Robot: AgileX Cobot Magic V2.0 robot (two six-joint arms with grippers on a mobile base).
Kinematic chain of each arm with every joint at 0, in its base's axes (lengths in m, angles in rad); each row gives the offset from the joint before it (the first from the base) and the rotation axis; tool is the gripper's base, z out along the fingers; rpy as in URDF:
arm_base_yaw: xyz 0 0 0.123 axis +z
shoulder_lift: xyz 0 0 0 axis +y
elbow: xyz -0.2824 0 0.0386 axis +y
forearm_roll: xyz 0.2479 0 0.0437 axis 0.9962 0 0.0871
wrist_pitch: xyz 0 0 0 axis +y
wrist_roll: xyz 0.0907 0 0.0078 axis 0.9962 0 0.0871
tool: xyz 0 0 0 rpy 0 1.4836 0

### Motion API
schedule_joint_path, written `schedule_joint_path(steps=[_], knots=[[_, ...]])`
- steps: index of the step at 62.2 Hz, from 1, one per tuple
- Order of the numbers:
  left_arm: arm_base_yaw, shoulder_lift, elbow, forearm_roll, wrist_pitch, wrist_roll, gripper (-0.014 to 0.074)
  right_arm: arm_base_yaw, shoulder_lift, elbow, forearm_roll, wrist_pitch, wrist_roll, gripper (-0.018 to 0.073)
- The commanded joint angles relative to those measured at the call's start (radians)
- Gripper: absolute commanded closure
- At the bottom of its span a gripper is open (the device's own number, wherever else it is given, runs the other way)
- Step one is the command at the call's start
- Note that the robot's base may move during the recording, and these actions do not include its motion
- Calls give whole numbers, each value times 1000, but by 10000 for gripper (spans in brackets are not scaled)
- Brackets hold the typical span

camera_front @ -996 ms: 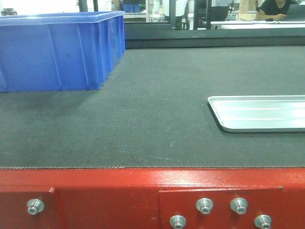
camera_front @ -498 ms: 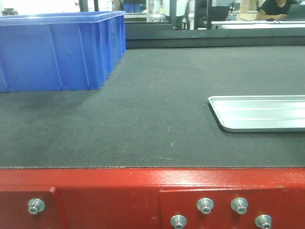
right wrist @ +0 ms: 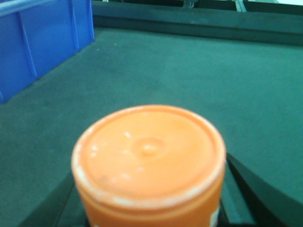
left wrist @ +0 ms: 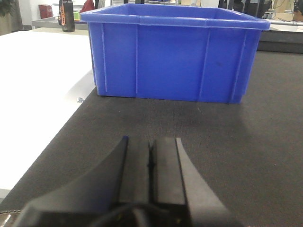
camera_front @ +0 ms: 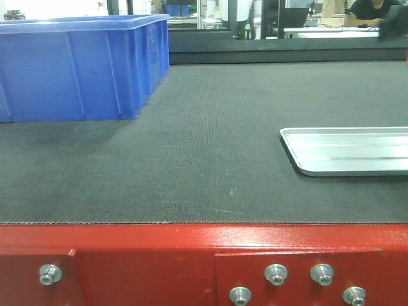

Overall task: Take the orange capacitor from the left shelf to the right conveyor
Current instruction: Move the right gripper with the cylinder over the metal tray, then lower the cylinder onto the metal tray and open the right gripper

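Note:
The orange capacitor point(right wrist: 149, 161) fills the right wrist view end-on, a round orange face with a pale rim. My right gripper point(right wrist: 150, 210) is shut on it, with dark fingers point(right wrist: 246, 189) showing on either side, and holds it over the right conveyor point(right wrist: 199, 80). In the left wrist view my left gripper point(left wrist: 151, 144) is shut with nothing between its pads, low over the dark belt point(left wrist: 236, 151) in front of the blue crate. The front view shows the conveyor's belt point(camera_front: 204, 153) and red bolted frame point(camera_front: 159, 255). The left shelf is out of view.
A blue crate point(camera_front: 76, 67) point(left wrist: 173, 52) stands on the belt at the back left. A shallow silver tray point(camera_front: 350, 150) lies on the belt at the right. A white surface point(left wrist: 33, 94) borders the belt's left side. A dark blur point(camera_front: 395, 25) sits at the front view's upper right edge.
In the front view a dark blurred shape has come in at the upper right edge. The crate, tray and belt stay where they were.

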Motion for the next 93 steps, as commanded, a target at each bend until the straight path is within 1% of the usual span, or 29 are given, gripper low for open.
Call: schedule_joint_path(steps=[1,8,16,23,32,44,63,65,70,71,78,81,82,86,93], knots=[[-7,-12,-4,-2,-91,-2,723,-5,70,-7,-3,-230,-7,452],[-7,-12,-4,-2,-91,-2,723,-6,192,-7,-3,-339,-8,452],[-7,-12,-4,-2,-91,-2,723,-51,322,-7,-17,-476,-9,452],[-7,-12,-4,-2,-91,-2,723,-87,392,-7,-21,-550,-9,452],[-5,-12,-4,-2,-91,-2,723,-102,459,-21,-56,-590,-9,452],[-5,-12,-4,-2,-91,-2,723,-102,557,-49,-60,-642,-10,452],[-5,-12,-4,-2,-91,-2,723,-102,591,-56,-63,-649,-10,444],[-5,-12,-4,-2,-91,-2,723,-102,591,-56,-63,-651,-10,427],[-5,-12,-4,-2,-91,-2,723,-102,591,-56,-63,-651,-10,314],[-5,-12,-4,-2,-91,-2,723,-102,591,-56,-63,-651,-10,285],[-5,-12,-4,-2,-91,-2,723,-102,590,-56,-63,-640,-10,-1],[-5,-12,-4,-2,-91,-2,723,-102,590,-56,-63,-634,-10,-81],[-5,-12,-4,-2,-91,-2,723,-102,590,-56,-63,-633,-10,-92],[-5,-12,-4,-2,-91,-2,723,-102,590,-56,-63,-630,-10,-63],[-5,-12,-4,-2,-91,-2,723,-102,566,-53,-63,-609,-9,-64]])
